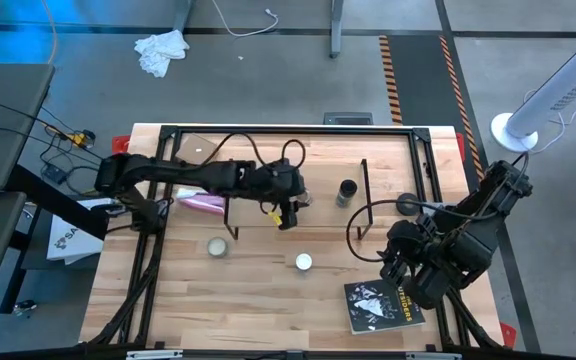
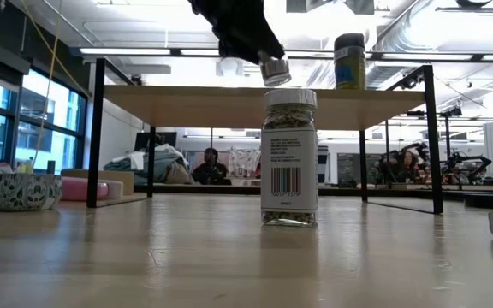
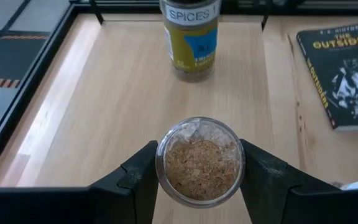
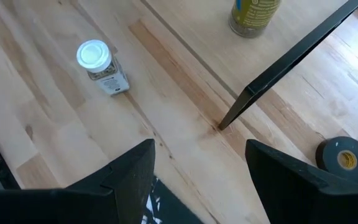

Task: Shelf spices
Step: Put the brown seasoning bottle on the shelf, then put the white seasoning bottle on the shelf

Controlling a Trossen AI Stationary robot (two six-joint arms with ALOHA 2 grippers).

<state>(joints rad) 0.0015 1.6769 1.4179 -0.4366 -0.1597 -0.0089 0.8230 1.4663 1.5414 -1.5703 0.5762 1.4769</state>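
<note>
The left claw is clamped on the small clear glass jar of brownish flakes, one finger pressed against each side of it, the jar sitting squarely between the fingertips. In the low view this jar hangs tilted under the claw, above the light wood top of the shelf, and I cannot tell whether its base touches the wood. Straight ahead of the left claw, apart from it on the same shelf top, stands the dark-capped jar with a yellow-green body and a label reading "SPICES". From above, that jar sits beside the claw, toward the right arm.

The white-capped jar stands upright on the worktop in front of the shelf, below the level of the left claw and nearer the front edge; in the low view it rises in front of the shelf with its barcode facing the camera.

The right claw is partly open with nothing between its fingers, hovering over the worktop at the right end of the shelf. Ahead of it lie the white-capped jar, a black shelf leg and a roll of dark tape. A book lies just beside the right claw.
</note>
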